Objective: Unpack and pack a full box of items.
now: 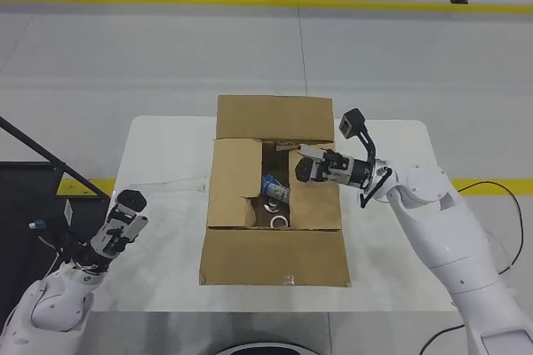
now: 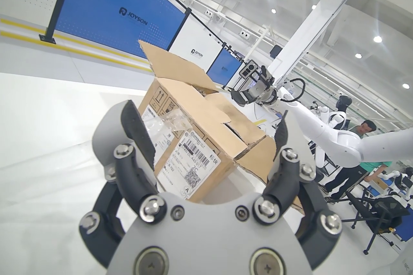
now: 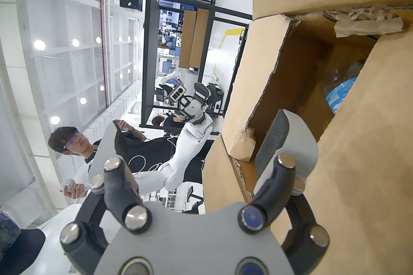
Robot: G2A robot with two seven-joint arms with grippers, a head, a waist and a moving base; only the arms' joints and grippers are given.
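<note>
At the left edge of the white table, the left gripper hangs with its fingers spread wide and nothing between them. It points toward the cardboard box but is well apart from it. The box stands mid-table, and white labels cover the side facing that gripper. Its far and near flaps are folded out flat. The left flap and right flap lie partly over the top, with a narrow gap between them. A blue-and-white packet shows through the gap. A pale round item lies nearer the robot, and crumpled paper sits at the far end. The right gripper hovers over the right flap at the edge of the gap, its fingers parted and empty. One finger is over the opening; whether it touches the cardboard cannot be told.
</note>
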